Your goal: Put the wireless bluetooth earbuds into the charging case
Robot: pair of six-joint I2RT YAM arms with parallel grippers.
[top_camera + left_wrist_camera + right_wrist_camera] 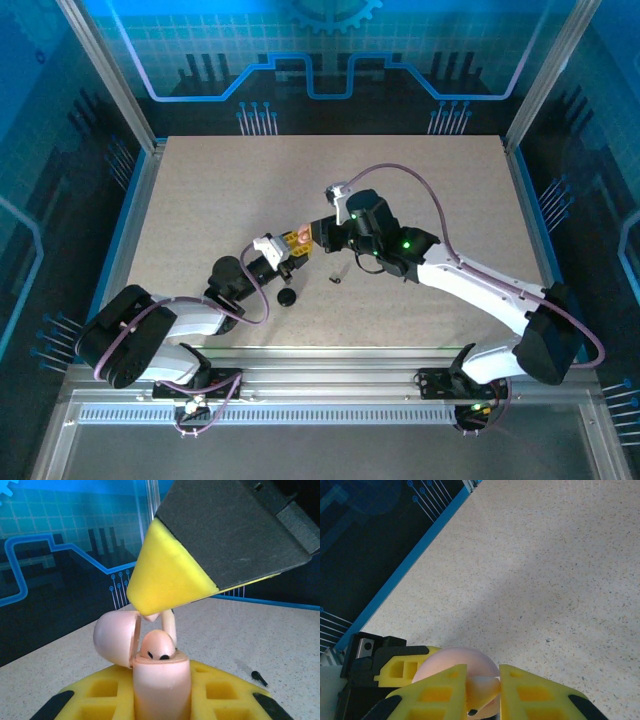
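Note:
My left gripper (161, 692) is shut on the pale pink charging case (161, 685), holding it upright with its lid (115, 640) swung open to the left. One pink earbud (157, 647) sits in the case. My right gripper (483, 682) is shut on a second pink earbud (482, 690) and holds it just above the case's open top, its stem (169, 623) pointing down beside the seated one. In the top view the two grippers (288, 248) (318, 235) meet at mid-table. A black earbud (336, 276) lies on the table nearby.
A small round black case (287, 297) lies on the table just in front of the left gripper. The black earbud (259, 678) lies to the right of the pink case. Blue walls and metal posts (110, 75) enclose the speckled tabletop (430, 190).

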